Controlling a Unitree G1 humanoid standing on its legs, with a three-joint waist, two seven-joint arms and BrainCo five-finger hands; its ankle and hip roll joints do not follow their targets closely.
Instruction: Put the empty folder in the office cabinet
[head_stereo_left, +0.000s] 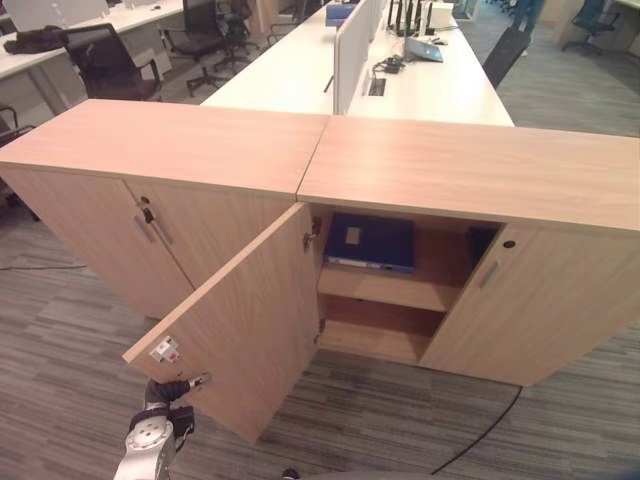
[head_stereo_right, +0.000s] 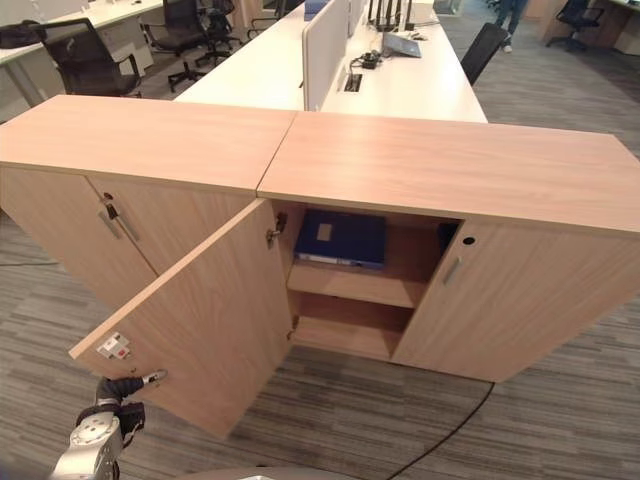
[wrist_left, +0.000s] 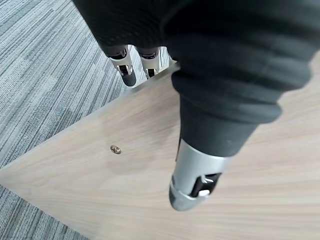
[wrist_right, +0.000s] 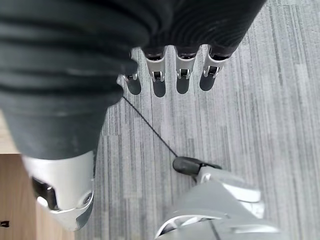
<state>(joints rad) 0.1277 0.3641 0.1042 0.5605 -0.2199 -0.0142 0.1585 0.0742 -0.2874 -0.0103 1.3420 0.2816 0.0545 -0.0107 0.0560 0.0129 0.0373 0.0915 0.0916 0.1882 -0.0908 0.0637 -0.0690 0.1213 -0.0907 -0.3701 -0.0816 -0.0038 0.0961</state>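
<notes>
Eye views: folder (head_stereo_left: 368, 242) on cabinet (head_stereo_left: 470, 175) shelf; left hand (wrist_left: 150, 65) fingers straight against door (head_stereo_left: 240, 320). Right hand (wrist_right: 170, 75) relaxed, empty.

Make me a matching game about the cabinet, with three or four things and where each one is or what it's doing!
Things:
1. blue folder
2. left cabinet door
3. right cabinet door
4. left hand

Places or states:
A. shut
B. lying flat on the upper shelf
C. at the free side edge of the open door
D. swung wide open

Pairs: 1-B, 2-D, 3-A, 4-C
</notes>
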